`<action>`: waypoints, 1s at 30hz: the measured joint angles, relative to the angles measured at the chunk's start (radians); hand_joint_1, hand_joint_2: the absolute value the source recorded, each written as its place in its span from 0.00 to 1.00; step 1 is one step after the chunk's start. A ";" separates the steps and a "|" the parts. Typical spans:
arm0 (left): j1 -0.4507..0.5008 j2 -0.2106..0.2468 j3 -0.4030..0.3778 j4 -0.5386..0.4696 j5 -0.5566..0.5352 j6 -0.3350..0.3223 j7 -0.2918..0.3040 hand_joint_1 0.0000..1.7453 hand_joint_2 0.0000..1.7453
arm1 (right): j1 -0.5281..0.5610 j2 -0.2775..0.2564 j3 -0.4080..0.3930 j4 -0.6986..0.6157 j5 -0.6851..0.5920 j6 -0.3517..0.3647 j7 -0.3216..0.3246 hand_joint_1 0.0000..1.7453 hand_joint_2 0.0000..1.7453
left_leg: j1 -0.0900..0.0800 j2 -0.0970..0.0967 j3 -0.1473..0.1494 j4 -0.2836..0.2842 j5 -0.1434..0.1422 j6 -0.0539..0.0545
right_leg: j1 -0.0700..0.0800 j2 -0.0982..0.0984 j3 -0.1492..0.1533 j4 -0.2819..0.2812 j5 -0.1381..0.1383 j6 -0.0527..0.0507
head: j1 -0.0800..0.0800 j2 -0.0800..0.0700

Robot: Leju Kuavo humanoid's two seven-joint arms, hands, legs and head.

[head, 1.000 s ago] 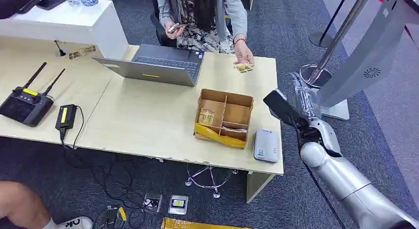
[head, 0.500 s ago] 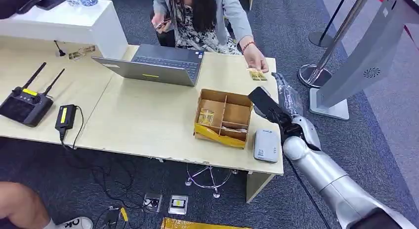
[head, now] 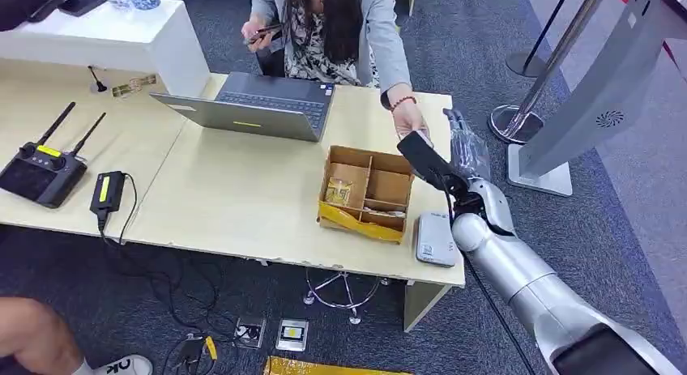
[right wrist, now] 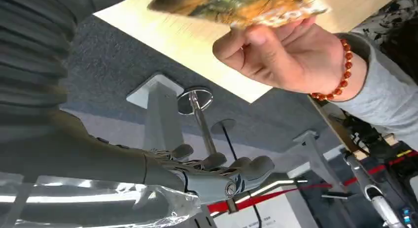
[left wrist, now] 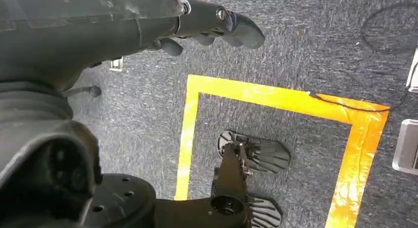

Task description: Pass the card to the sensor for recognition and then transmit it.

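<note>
Yellow patterned card (right wrist: 236,6) pinched in person's hand (right wrist: 276,53) just above robot's right hand (right wrist: 217,176) — open, empty — w/ divided cardboard box (head: 366,193) left.

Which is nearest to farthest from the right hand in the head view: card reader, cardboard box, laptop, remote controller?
From the right hand:
1. Cardboard box, just beside it toward the table's middle.
2. Card reader, at the table's near edge by the forearm; close to the box's distance, so this ranking is loose.
3. Laptop, at the table's far side.
4. Remote controller, far left.
</note>
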 joint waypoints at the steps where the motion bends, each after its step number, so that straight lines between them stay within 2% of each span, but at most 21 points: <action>1: 0.000 0.000 -0.001 0.000 0.000 -0.001 0.000 0.00 0.00 | 0.000 0.000 0.000 0.002 0.002 0.001 0.003 0.00 1.00 | 0.000 0.000 0.000 0.000 0.000 0.000 | 0.000 0.000 0.000 0.000 0.000 0.000 | 0.000 0.000; 12: 0.001 -0.001 -0.006 0.000 0.011 0.005 -0.005 0.00 0.00 | 0.003 0.006 -0.003 0.006 0.003 0.008 -0.015 0.00 1.00 | 0.000 0.000 0.000 0.000 0.000 0.000 | 0.000 0.000 0.000 0.000 0.000 0.000 | 0.000 0.000; 13: 0.001 -0.001 -0.006 0.000 0.012 0.006 -0.006 0.00 0.00 | 0.004 0.006 -0.003 0.006 0.003 0.007 -0.018 0.04 1.00 | 0.000 0.000 0.000 0.000 0.000 0.000 | 0.000 0.000 0.000 0.000 0.000 0.000 | 0.000 0.000; 14: 0.001 -0.001 -0.006 0.001 0.012 0.007 -0.006 0.00 0.00 | 0.005 0.008 -0.003 0.006 0.003 0.006 -0.019 0.96 1.00 | 0.000 0.000 0.000 0.000 0.000 0.000 | 0.000 0.000 0.000 0.000 0.000 0.000 | 0.000 0.000; 15: 0.001 -0.001 -0.006 0.001 0.013 0.009 -0.007 0.00 0.00 | 0.005 0.009 -0.004 0.006 0.003 0.006 -0.021 1.00 1.00 | 0.000 0.000 0.000 0.000 0.000 0.000 | 0.000 0.000 0.000 0.000 0.000 0.000 | 0.000 0.000; 30: 0.002 -0.001 -0.006 0.001 0.013 0.012 -0.009 0.00 0.00 | 0.018 0.011 -0.021 0.006 0.000 0.007 -0.022 1.00 1.00 | 0.000 0.000 0.000 0.000 0.000 0.000 | 0.000 0.000 0.000 0.000 0.000 0.000 | 0.000 0.000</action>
